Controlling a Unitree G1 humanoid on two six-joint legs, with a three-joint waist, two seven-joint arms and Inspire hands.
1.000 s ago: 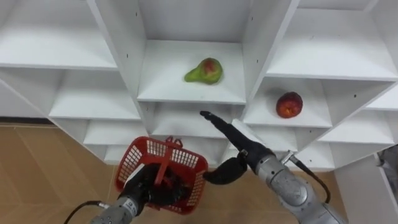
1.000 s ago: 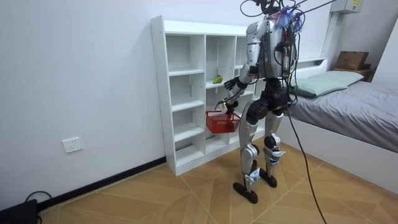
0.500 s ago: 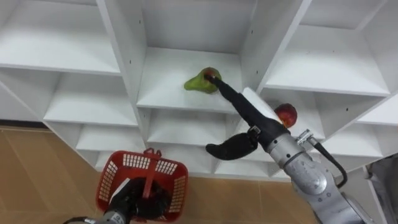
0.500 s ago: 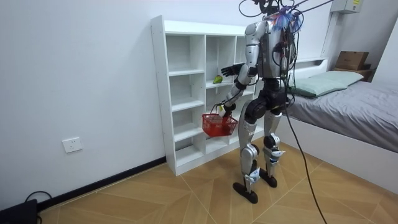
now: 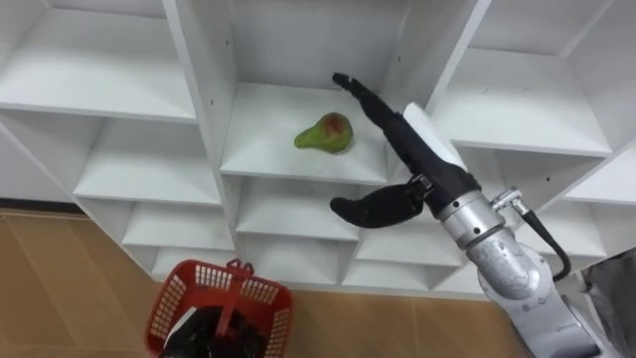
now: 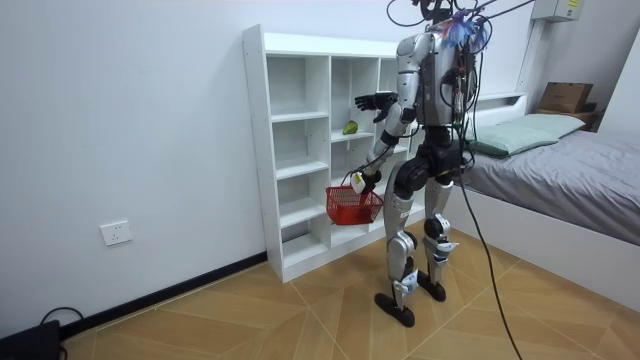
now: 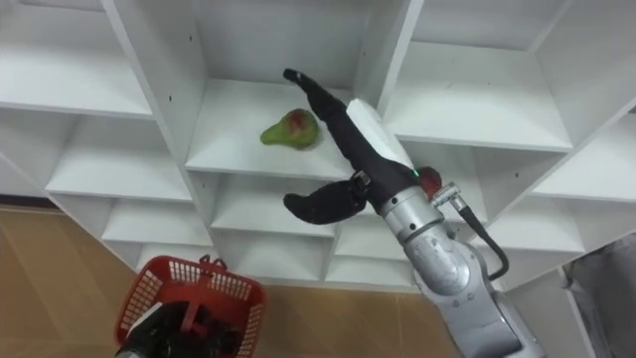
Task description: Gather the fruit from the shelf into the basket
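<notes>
Pear (image 5: pixel 326 132) lies on closet (image 5: pixel 199 60) shelf. I read right hand (image 5: pixel 412 149) fully open, fingers straight, raised near it, holding nothing. Left hand (image 5: pixel 214 333) is closed round basket (image 5: pixel 164 298) handle.

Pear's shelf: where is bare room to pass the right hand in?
Bare board lies between the pear and the left divider. Right of the pear, the open right hand covers the strip toward the right divider. The shelf beyond the left divider is bare too. Left hand holds the red basket below.
</notes>
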